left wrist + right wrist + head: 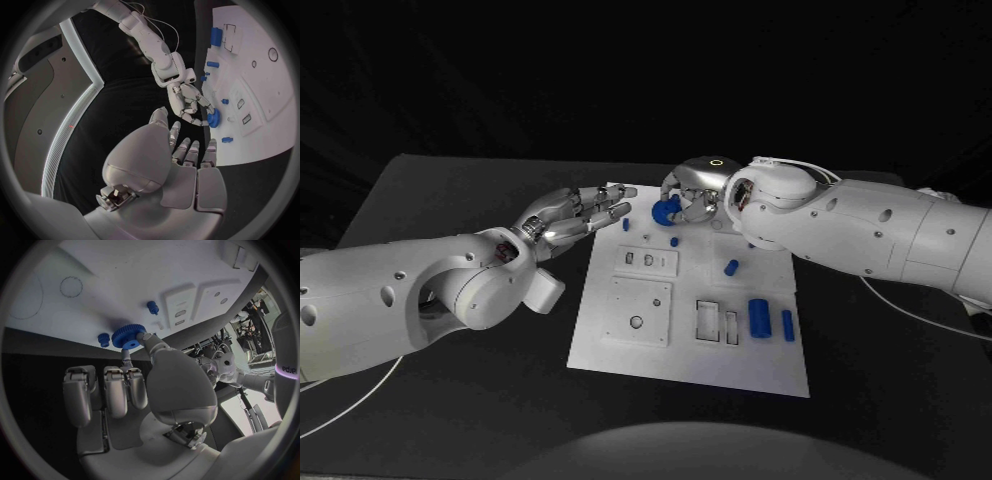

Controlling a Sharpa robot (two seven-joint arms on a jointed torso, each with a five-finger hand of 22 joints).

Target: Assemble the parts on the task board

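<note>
The white task board (678, 345) lies in the middle of the black table. My right hand (692, 196) hovers over the board's far edge and pinches a blue gear (666, 210) between thumb and a finger. The right wrist view shows the gear (129, 336) just above the board (125, 285), next to a small blue peg (103, 339). My left hand (577, 216) is at the board's far left corner with its fingers stretched toward the gear, holding nothing. In the left wrist view the gear (214, 119) sits in the right hand (189, 102), a little beyond my left fingertips (190, 150).
Two short blue pegs (626, 224) (675, 241) stand near the board's far edge. A blue cylinder (731, 267) stands further right. Two longer blue cylinders (760, 317) (789, 325) lie by the right edge, beside rectangular slots (718, 322). Black table surrounds the board.
</note>
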